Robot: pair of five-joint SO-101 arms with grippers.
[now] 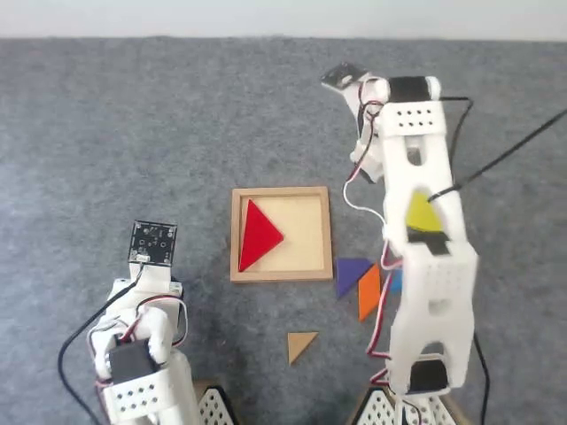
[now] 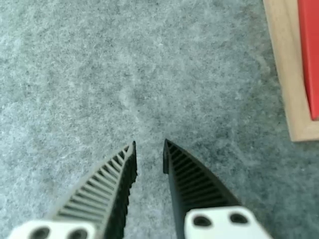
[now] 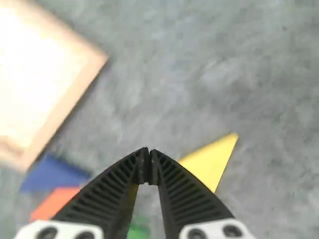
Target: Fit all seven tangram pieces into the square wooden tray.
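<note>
You are at the start of the fill: one piece of seven sits in the square wooden tray (image 1: 282, 276), the red triangle (image 1: 259, 235), lying in its 9 o'clock half. The others lie loose on the grey tabletop (image 1: 133, 133). The purple piece (image 1: 350, 274) and orange piece (image 1: 369, 294) are just off the tray's 4 o'clock corner. The tan triangle (image 1: 301, 344) is near 6 o'clock, and the yellow triangle (image 3: 212, 159) is out at 3 o'clock under your right arm.

Your right gripper (image 3: 148, 152) hangs over the yellow triangle's near edge with its tips pressed together and nothing in them, so this reads as the approach to that piece. Next you would need to spread the jaws, come down astride the triangle's edges and carry it towards 9 o'clock into the tray's bare half.

Your left gripper (image 2: 149, 145) is parted by a narrow gap, empty, above bare tabletop beside the tray's 9 o'clock rim.
</note>
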